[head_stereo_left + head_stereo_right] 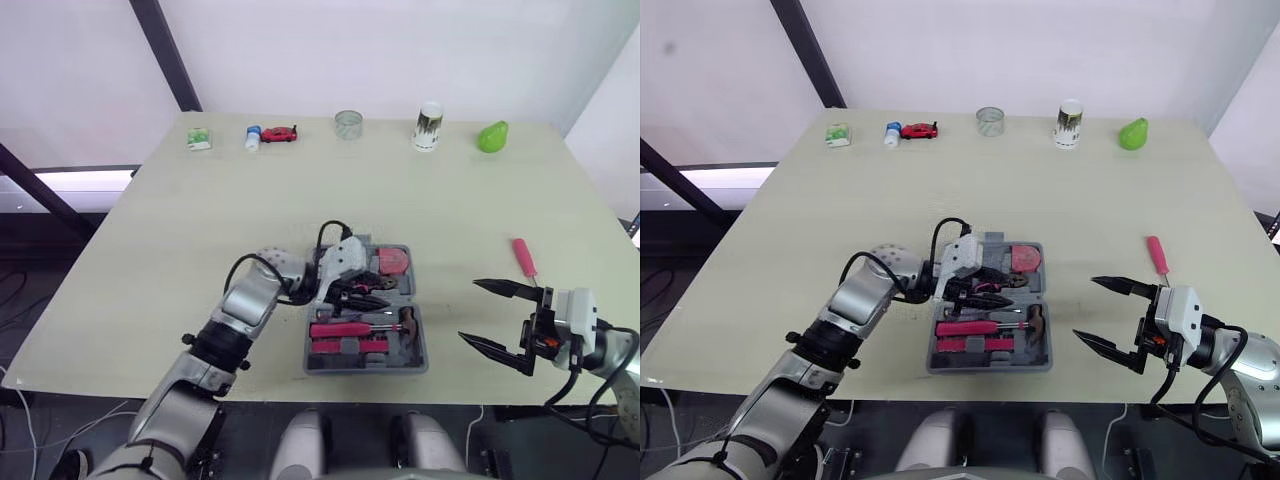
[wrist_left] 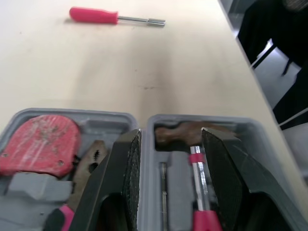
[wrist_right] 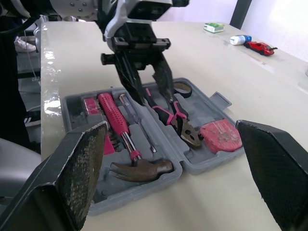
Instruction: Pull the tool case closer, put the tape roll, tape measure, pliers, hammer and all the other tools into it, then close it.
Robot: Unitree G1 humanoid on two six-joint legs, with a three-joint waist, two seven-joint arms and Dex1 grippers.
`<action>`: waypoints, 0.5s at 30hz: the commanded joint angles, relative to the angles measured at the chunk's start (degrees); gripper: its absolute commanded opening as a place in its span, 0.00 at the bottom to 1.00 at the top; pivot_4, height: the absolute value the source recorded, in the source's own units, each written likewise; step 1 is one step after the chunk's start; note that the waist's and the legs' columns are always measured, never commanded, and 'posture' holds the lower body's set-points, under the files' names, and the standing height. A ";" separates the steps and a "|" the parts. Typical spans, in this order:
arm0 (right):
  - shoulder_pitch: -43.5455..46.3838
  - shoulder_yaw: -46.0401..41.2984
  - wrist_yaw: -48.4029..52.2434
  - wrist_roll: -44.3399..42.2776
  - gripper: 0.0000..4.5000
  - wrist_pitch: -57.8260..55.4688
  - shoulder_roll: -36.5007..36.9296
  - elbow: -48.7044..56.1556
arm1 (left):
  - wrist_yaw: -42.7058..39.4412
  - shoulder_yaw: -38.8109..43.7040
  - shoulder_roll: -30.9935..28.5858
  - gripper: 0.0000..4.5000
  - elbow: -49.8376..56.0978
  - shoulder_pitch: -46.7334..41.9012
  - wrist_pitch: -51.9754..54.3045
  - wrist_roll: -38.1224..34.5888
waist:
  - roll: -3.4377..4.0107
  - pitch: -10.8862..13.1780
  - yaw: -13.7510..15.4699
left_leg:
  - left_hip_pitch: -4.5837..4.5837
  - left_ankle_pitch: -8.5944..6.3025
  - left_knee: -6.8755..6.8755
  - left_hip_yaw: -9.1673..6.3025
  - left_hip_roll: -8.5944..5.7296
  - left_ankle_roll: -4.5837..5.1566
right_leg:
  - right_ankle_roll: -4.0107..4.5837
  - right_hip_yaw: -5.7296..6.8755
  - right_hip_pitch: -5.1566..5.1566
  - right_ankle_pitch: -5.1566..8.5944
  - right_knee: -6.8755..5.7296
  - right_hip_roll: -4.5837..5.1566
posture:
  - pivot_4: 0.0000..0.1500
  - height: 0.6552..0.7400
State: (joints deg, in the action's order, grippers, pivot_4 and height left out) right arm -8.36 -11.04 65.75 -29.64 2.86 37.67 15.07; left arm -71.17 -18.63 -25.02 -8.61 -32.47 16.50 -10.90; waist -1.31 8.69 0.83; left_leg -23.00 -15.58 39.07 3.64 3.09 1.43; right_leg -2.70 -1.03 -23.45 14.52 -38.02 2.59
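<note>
Fetch the loose screwdriver (image 1: 524,258)
Your right claw (image 1: 468,310) hangs released near the screwdriver, on the surface (image 1: 200,260) right of the open tool case (image 1: 422,352); straddle its handle squarely. Left claw (image 3: 153,96) hovers, closing, over the case.

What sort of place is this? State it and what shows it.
Probably a robot test lab: a plain pale table before white wall panels, an open grey tool case, and unrelated props, a red toy car and a green pear-shaped object, lined along its far edge.
</note>
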 commanded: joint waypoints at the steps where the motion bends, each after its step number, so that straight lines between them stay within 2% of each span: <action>1: 0.10 -0.41 -0.26 -0.71 1.00 0.76 -0.20 1.46 | -2.48 3.73 0.31 0.29 -0.61 0.72 -3.07 -4.44 | 0.00 0.00 -0.03 | 0.00 0.00 0.00 -0.01 0.00 0.00 | 0.00 0.01 0.00 0.00 0.00 0.00 | 1.00 1.00; 3: 0.26 -0.29 -0.31 -0.70 1.00 0.68 -0.21 1.44 | -3.88 4.26 0.06 0.06 -1.78 1.01 -4.20 -5.15 | 0.00 0.00 -0.04 | 0.00 0.00 0.00 -0.01 0.00 0.00 | 0.00 0.01 0.00 0.00 0.00 0.00 | 1.00 1.00; 4: 0.27 -0.27 -0.26 -0.74 1.00 0.67 -0.21 1.44 | -4.65 4.18 -0.13 0.00 -2.41 1.25 -5.05 -5.07 | 0.01 0.00 -0.03 | 0.00 0.00 0.00 -0.01 0.00 0.00 | 0.00 0.01 0.00 0.00 -0.01 0.00 | 1.00 1.00; 15: 0.06 -0.91 0.18 -0.86 1.00 0.87 0.13 0.96 | -8.56 1.46 -1.07 0.00 -7.88 3.95 -13.72 -1.41 | 0.00 0.00 -0.03 | 0.00 0.00 0.00 0.00 0.00 0.00 | 0.00 0.01 0.00 0.00 0.00 0.00 | 1.00 1.00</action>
State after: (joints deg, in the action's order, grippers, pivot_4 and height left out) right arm -8.34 -11.02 65.84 -29.65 2.85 37.64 15.05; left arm -79.12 -16.84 -25.94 -16.46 -28.78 4.55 -12.73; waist -1.31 8.69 0.80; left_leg -23.00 -15.58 39.07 3.64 3.09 1.43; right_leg -2.69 -1.01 -23.45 14.52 -38.03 2.58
